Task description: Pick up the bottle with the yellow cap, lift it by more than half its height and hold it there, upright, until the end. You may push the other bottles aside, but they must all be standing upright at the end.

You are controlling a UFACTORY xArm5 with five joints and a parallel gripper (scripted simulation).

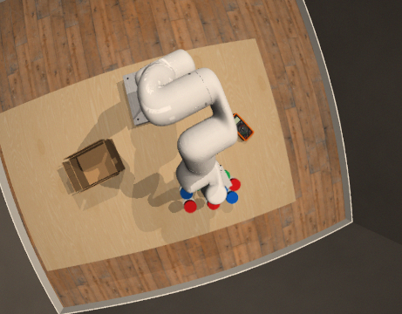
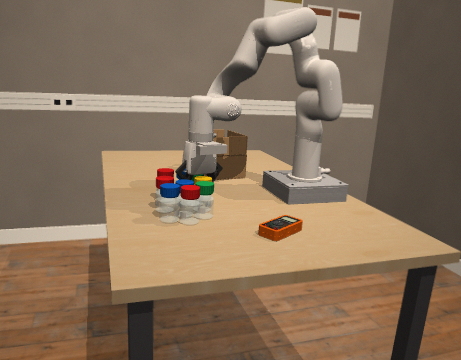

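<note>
Several clear bottles stand upright in a tight cluster [image 2: 184,200] near the table's left side, with red, blue and green caps. The bottle with the yellow cap [image 2: 203,179] is on the right side of the cluster, behind the green-capped one [image 2: 205,188]. My gripper [image 2: 199,174] is open and empty, pointing down at cap height over the back of the cluster. Its dark fingers seem to stand behind the yellow cap. In the overhead view the wrist [image 1: 209,183] hides the yellow cap and the fingers; only red, blue and green caps show around it.
An open cardboard box [image 2: 231,154] stands behind the cluster; it also shows in the overhead view [image 1: 93,165]. An orange meter [image 2: 280,227] lies to the right, towards the front. The grey robot base [image 2: 305,186] is at the right rear.
</note>
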